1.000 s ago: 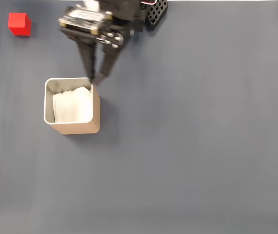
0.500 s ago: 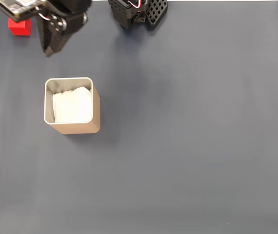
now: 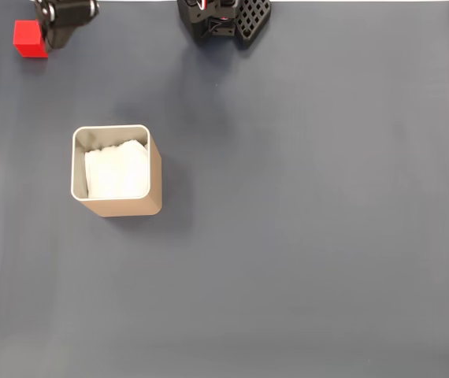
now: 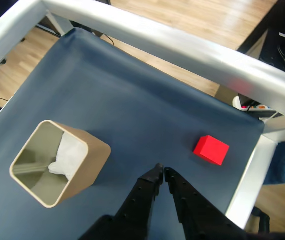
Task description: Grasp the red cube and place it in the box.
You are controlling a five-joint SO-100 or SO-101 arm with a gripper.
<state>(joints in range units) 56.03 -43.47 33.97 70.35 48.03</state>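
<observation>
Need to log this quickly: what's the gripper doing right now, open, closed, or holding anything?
Gripper: closed, fingertips nearly touching, holding nothing; the red cube sits apart on the mat.

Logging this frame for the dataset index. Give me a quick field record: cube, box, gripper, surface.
cube: red cube resting on the cloth, ungrasped; top left corner in the fixed view
box: tan box upright, open, white lining inside, no cube in it
gripper: gripper above the cloth, fingertips nearly together, holding nothing; cube lies ahead and to its right in the wrist view
surface: dark blue-grey cloth with a metal frame at its edge
task stage: cube not yet picked
</observation>
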